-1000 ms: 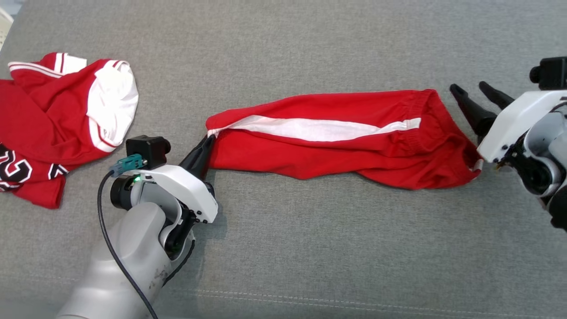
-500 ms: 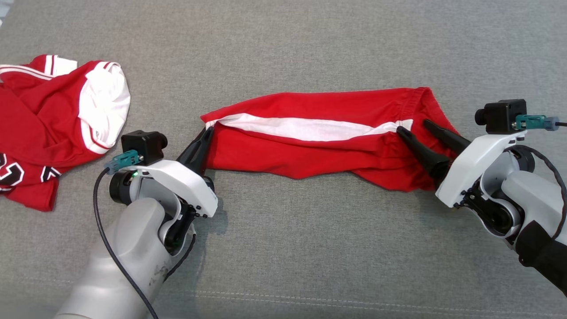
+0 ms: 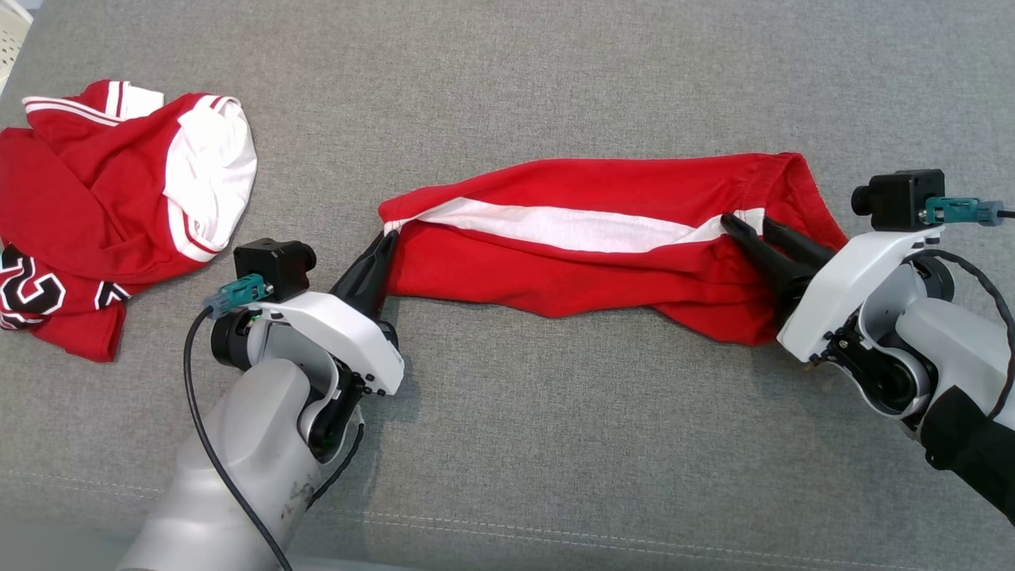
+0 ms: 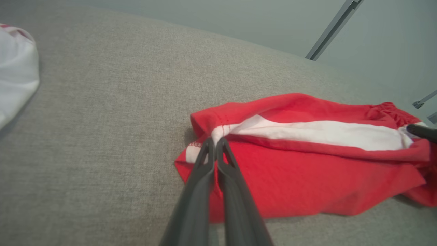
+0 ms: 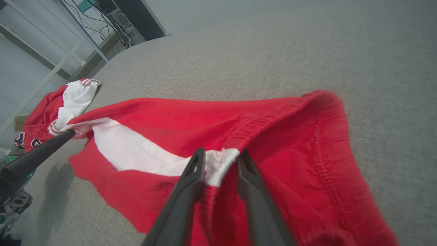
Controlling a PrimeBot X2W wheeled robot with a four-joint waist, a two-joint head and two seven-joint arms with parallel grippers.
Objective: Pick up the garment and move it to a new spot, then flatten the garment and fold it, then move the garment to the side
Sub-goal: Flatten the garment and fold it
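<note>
- The red soft-knit shorts with a white side stripe [image 3: 571, 281] lie stretched lengthways between the two hands on the grey woven upholstered surface [image 3: 555, 444], rumpled along the edge nearer the hands.
- The left hand [image 3: 386, 239] is clenched on the leg hem, its tips meeting at the end of the white stripe.
- The right hand [image 3: 747, 224] stands parted, its fingers straddling a fold of the elastic waistband where the stripe ends. Cloth sits between them but is not visibly pinched.
- The cloth looks light, limp and not slippery, and it will likely sag wherever unsupported. The two opposite ends seem the best holds, with the thick gathered waistband offering the firmest bite.
- A crumpled red-and-white jersey [image 3: 103, 198] lies well beyond the left hand, on its outer side.
</note>
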